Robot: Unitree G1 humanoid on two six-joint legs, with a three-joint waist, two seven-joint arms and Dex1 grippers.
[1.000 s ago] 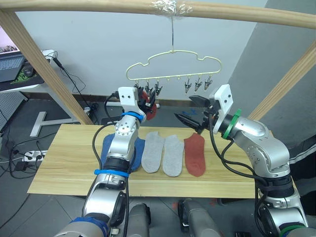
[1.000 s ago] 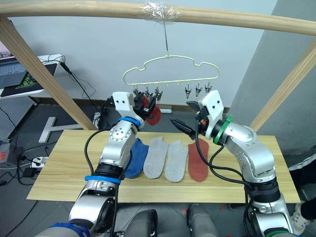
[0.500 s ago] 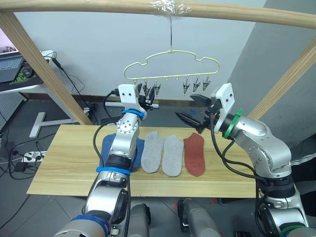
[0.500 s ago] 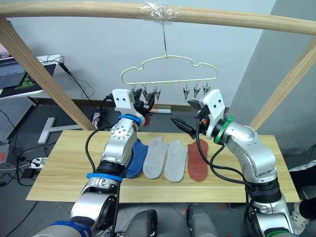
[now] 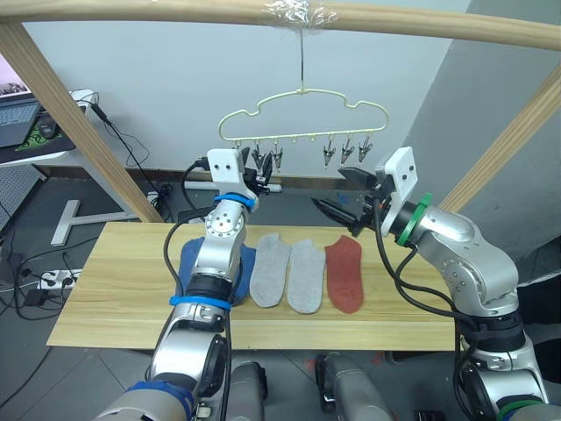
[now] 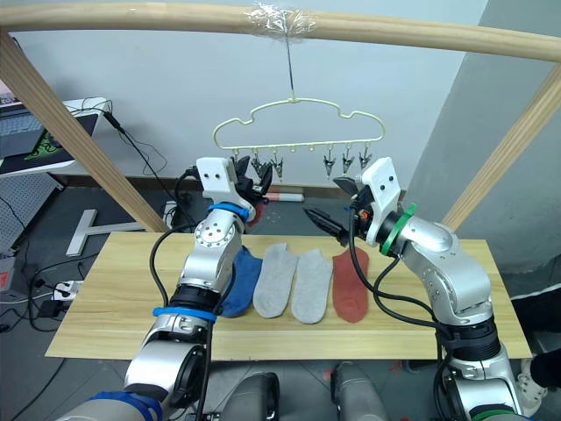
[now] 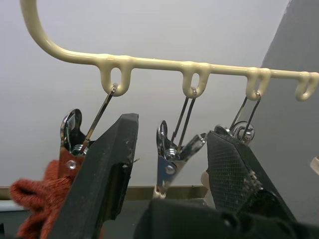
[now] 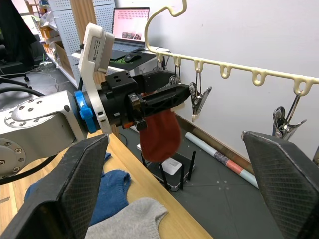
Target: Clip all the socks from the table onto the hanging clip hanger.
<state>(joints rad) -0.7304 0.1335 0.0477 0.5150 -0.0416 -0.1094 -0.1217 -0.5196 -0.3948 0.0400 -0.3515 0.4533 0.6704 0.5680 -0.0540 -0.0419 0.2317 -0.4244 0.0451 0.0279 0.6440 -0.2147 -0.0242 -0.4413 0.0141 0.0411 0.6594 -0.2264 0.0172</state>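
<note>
Left pincer (image 7: 172,164) was raised at the left end of the clip hanger (image 5: 302,112), its fingers spread to either side of the second metal clip (image 7: 167,164). A rust red sock (image 8: 160,133) hung from the first clip (image 7: 70,137) just beside the pincer's left finger, its cuff bunched under the clip in the left wrist view. Whether the clip gripped the fabric firmly could not be told.

Right pincer (image 5: 344,200) was held near the hanger's right half, its fingers wide apart and pinching nothing. On the desk (image 5: 114,298) lay a blue sock (image 5: 241,263), two light grey socks (image 5: 289,272) side by side, and another rust red sock (image 5: 344,274), none of them clipped.

The main risk, as judged here, was the hung sock slipping free: the clip seemed to hold only a small fold, and the left finger beside it could brush the sock or the clip on drawing away. The hanger hung by one thin hook from the wooden pole (image 5: 175,10), so any nudge could set it swinging or tilting and make the next clips hard to meet.
</note>
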